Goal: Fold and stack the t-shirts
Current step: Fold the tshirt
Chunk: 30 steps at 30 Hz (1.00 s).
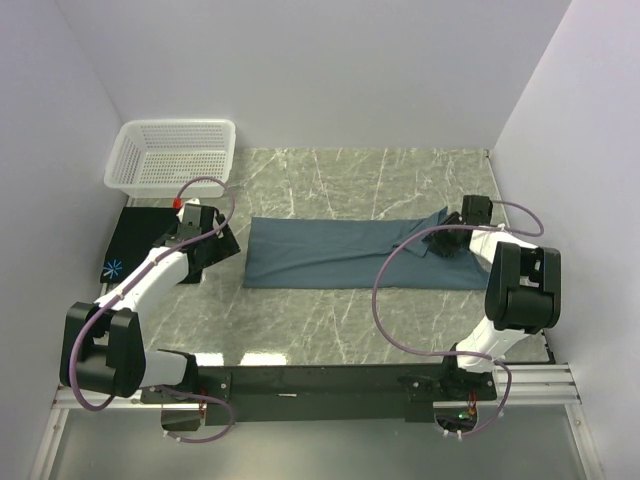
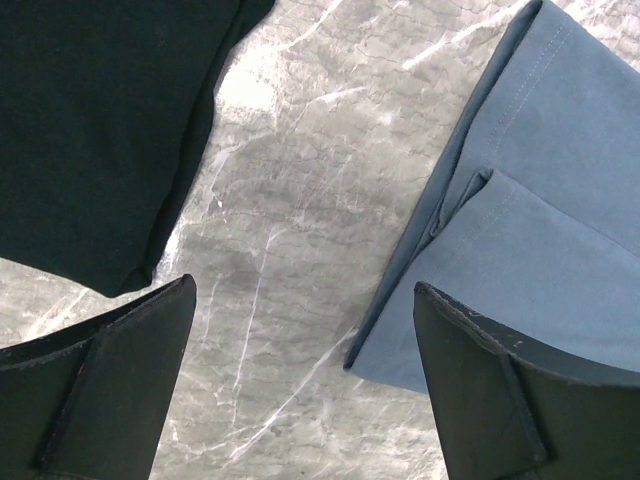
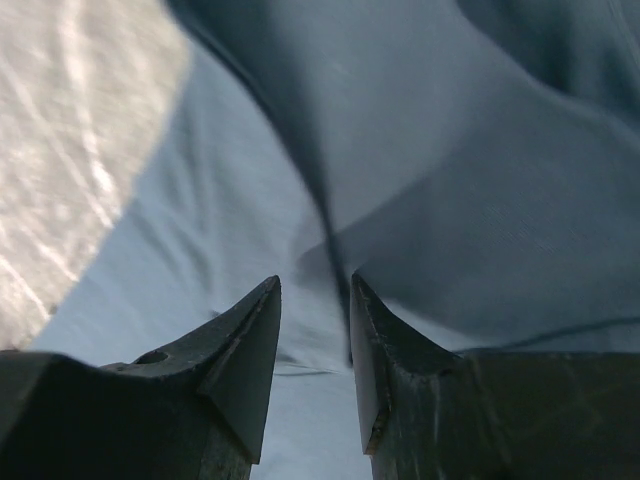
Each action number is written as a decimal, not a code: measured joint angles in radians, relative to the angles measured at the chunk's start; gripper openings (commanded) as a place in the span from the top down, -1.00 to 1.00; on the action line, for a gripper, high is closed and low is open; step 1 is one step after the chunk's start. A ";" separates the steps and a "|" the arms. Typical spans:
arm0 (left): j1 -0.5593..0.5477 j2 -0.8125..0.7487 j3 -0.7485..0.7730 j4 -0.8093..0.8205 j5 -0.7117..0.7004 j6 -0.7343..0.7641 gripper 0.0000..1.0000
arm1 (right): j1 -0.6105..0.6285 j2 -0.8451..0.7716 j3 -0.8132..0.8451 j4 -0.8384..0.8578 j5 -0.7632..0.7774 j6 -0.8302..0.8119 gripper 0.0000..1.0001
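Reaching in from the near right corner, the right arm rises from its base, folds at a bulky elbow beside the desk's [image 1: 330,330] right edge and turns its wrist inward. That puts the right claw [image 1: 442,240] down on the right end of the blue shirt [image 1: 330,255]. From the right wrist, the claw [image 3: 315,283] has its fingers [image 3: 250,350] drawn close, with a narrow gap left between them. A dark ridge of the blue shirt [image 3: 480,200] runs into that gap. Whether the fingers actually nip the ridge cannot be told. A patch of marble desk [image 3: 70,150] shows at the upper left.

The blue shirt lies mid-desk as a long band running left to right, its right end rumpled and partly raised under the claw.

The left arm slants from its base at the near left up and to the right, ending with the left claw [image 1: 222,243] near the shirt's left edge. From the left wrist, this claw [image 2: 302,290] is spread wide over bare desk [image 2: 300,180]. The black shirt [image 2: 90,130] is on one side and the blue shirt [image 2: 560,180] on the other, and the claw touches neither.

The black shirt [image 1: 135,235] lies flat at the desk's left edge, partly under the left arm, with a light-blue starburst [image 1: 113,267] near its front corner. A white basket [image 1: 178,123] sits just behind it in the far left corner.
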 measured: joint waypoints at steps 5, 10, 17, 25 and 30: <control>0.000 0.000 0.000 0.000 0.000 0.000 -0.91 | 0.000 0.000 -0.032 0.011 0.001 0.008 0.18; 0.000 0.000 0.000 0.000 0.000 0.000 -0.91 | 0.000 0.000 -0.046 0.039 -0.013 0.008 0.34; 0.000 0.000 0.000 0.000 0.000 0.000 -0.91 | 0.000 0.000 -0.053 0.046 -0.049 0.021 0.80; 0.000 0.000 0.000 0.000 0.000 0.000 -0.91 | 0.000 -0.086 -0.074 0.005 -0.024 0.059 1.00; 0.000 0.000 0.000 0.000 0.000 0.000 -0.91 | 0.002 -0.199 -0.083 -0.051 0.024 0.089 1.00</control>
